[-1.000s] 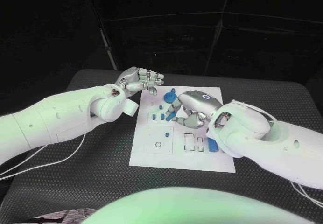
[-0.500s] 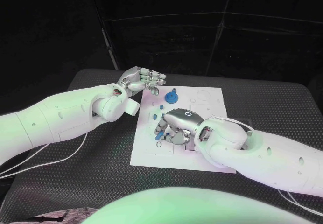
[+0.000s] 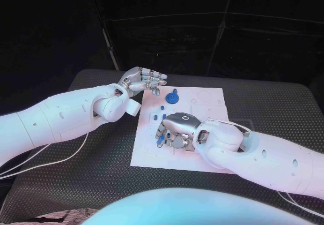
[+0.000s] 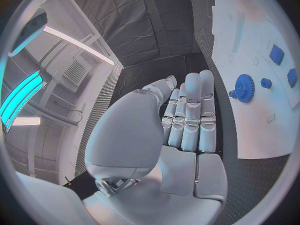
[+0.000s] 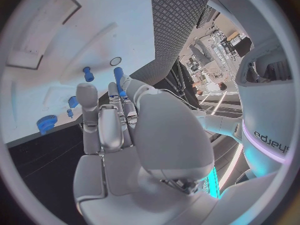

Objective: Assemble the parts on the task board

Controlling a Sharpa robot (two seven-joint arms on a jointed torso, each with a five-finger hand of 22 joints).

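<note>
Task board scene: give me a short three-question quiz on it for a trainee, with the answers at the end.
1. True or false: the blue gear lies clear of both hands.
2. The right hand hangs over: A the task board; B the blue gear; C the left hand.
3. Fill in: the left hand, fingers stretched out, holds ____.

Key: 1 true. 2 A, and it holds a blue part at its fingertips. 3 nothing.
</note>
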